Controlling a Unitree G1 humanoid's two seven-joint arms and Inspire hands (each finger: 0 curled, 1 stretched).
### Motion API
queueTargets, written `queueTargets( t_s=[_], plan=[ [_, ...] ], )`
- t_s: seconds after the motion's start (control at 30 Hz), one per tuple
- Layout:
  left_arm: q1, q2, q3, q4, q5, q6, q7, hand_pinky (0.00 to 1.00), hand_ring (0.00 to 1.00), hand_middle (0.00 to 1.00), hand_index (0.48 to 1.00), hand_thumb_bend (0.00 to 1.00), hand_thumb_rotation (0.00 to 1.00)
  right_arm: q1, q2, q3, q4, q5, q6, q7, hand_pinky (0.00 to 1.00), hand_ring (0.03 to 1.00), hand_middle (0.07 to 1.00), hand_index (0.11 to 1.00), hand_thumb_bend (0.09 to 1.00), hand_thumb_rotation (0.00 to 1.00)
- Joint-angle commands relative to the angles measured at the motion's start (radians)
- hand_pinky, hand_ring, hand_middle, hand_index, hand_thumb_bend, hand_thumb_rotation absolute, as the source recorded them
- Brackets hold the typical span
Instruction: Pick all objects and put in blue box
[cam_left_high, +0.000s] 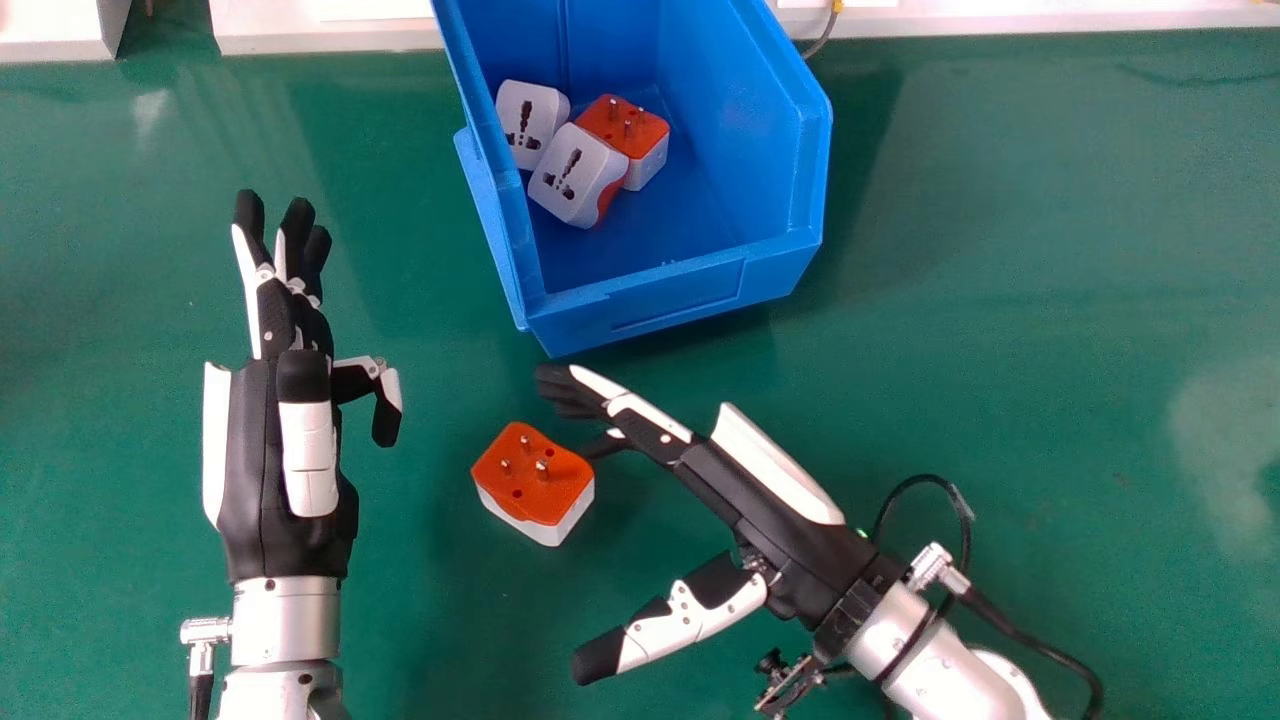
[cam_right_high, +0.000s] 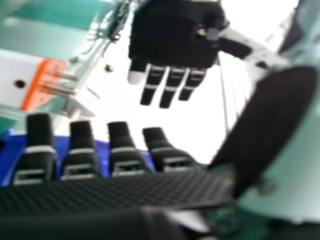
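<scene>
I see three white-and-orange plastic plug adapters (cam_left_high: 577, 175) in the blue plastic box (cam_left_high: 680, 300), one orange-topped white adapter (cam_left_high: 535, 475) left to pick, right hand (cam_left_high: 790, 530) beside it, released and empty.

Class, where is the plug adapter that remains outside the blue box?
In the head view, the adapter lies on the green table, just left of the right hand.
</scene>
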Motion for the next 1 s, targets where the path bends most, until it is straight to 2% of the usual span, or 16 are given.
queueTargets(
  t_s=[0.0, 0.13, 0.27, 0.4, 0.8, 0.97],
  plan=[
    [-0.002, 0.005, -0.005, -0.009, 0.000, -0.026, -0.003, 0.00, 1.00, 1.00, 0.963, 1.00, 1.00, -0.029, -0.004, 0.006, 0.000, -0.003, -0.006, -0.012, 0.81, 0.896, 0.916, 0.927, 1.000, 0.42],
    [-0.002, 0.007, -0.004, -0.011, -0.002, -0.025, -0.005, 0.00, 1.00, 1.00, 0.962, 1.00, 1.00, -0.042, -0.022, 0.016, -0.002, -0.016, -0.010, -0.019, 0.81, 0.897, 0.917, 0.927, 1.000, 0.42],
    [-0.007, 0.009, -0.006, -0.008, 0.002, -0.023, -0.004, 0.00, 1.00, 1.00, 0.962, 1.00, 1.00, -0.057, -0.037, 0.015, 0.004, -0.021, -0.017, -0.024, 0.81, 0.896, 0.917, 0.925, 1.000, 0.43],
    [-0.010, 0.010, -0.007, -0.009, -0.004, -0.021, -0.012, 0.00, 1.00, 1.00, 0.961, 1.00, 1.00, -0.067, -0.034, 0.015, 0.017, -0.016, -0.012, -0.020, 0.81, 0.899, 0.919, 0.925, 1.000, 0.43],
    [-0.002, 0.018, -0.006, -0.023, -0.016, -0.011, -0.039, 0.00, 1.00, 1.00, 0.956, 1.00, 1.00, -0.091, -0.022, 0.021, 0.045, -0.020, -0.003, -0.016, 0.82, 0.918, 0.932, 0.930, 1.000, 0.45],
    [0.002, 0.017, -0.006, -0.025, -0.020, -0.011, -0.045, 0.00, 1.00, 1.00, 0.955, 1.00, 1.00, -0.106, -0.004, 0.021, 0.077, -0.011, 0.026, 0.005, 0.83, 0.923, 0.937, 0.932, 1.000, 0.45]
  ],
)
